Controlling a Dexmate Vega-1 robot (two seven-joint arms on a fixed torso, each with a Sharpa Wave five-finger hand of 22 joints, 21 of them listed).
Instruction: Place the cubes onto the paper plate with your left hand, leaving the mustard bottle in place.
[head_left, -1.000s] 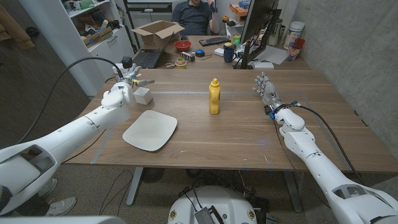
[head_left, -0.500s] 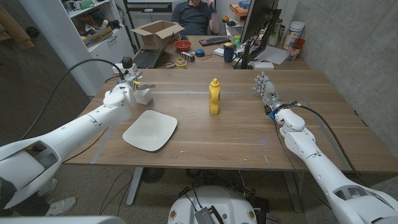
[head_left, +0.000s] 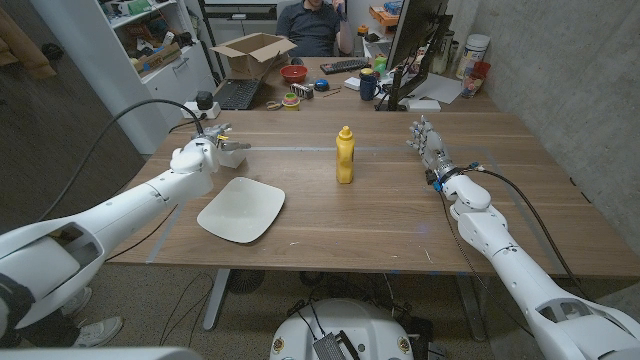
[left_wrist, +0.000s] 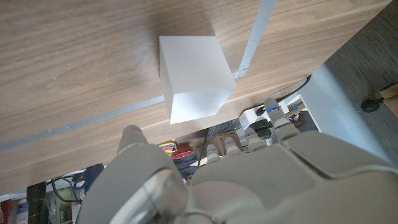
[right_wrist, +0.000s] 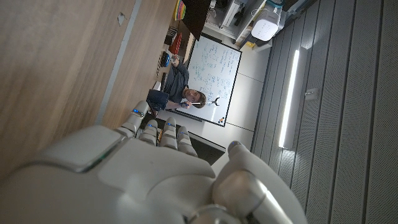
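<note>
My left hand (head_left: 199, 152) hovers in the upper left of the head frame with fingers spread wide, holding nothing; the white cube (head_left: 232, 155) sits on the table just right of it, between my fingertips, above the paper plate (head_left: 241, 209) at lower left of centre. The cube has no long axis, and my right hand (head_left: 428, 146), open at the right, is far from it. Since a second ago my left hand has lowered toward the cube; the mustard bottle (head_left: 344, 156) stands unmoved at centre.
</note>
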